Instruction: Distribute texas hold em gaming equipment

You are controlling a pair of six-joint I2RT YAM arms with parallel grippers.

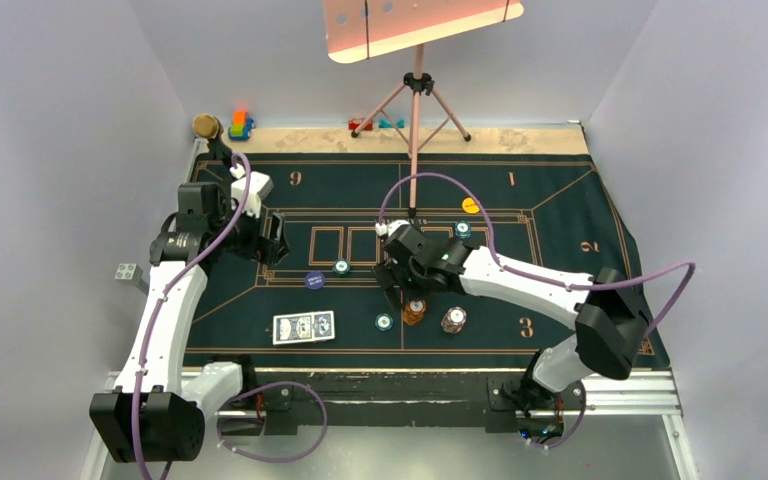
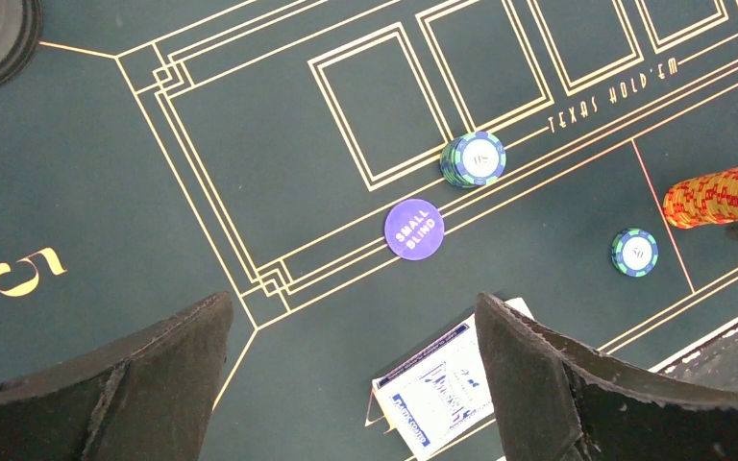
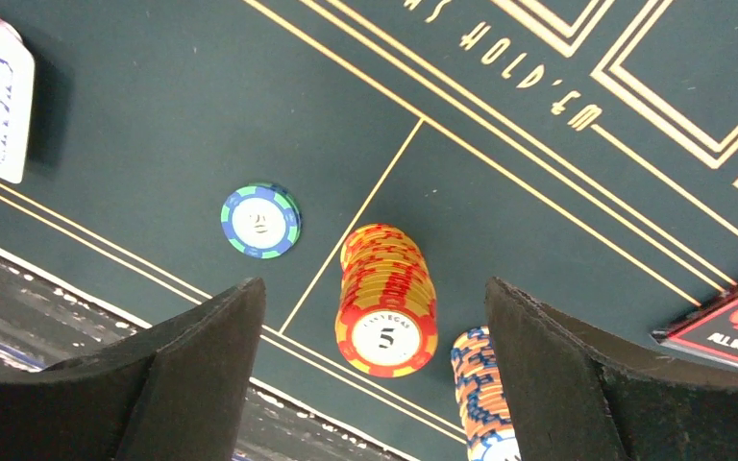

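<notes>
On the green poker mat, blue-backed cards (image 1: 303, 327) lie near the front. My left gripper (image 1: 275, 240) is open and empty, hovering above the mat; its wrist view shows the cards (image 2: 442, 389), a dark blue "small blind" disc (image 2: 413, 228) and a teal chip stack (image 2: 473, 158). My right gripper (image 1: 392, 283) is open above the orange chip stack (image 3: 385, 307), fingers apart on either side, not touching it. A pinkish-white stack (image 3: 480, 394), a single teal chip (image 3: 260, 220) and the red-black triangular marker (image 3: 730, 322) lie nearby. A yellow disc (image 1: 470, 205) and another teal chip (image 1: 462, 228) sit farther back.
A tripod (image 1: 417, 110) stands at the back centre with a pink board on top. Toy blocks (image 1: 241, 125) and a gold-topped black stand (image 1: 205, 125) sit at the back left. A metal rail (image 1: 620, 395) runs along the mat's front edge.
</notes>
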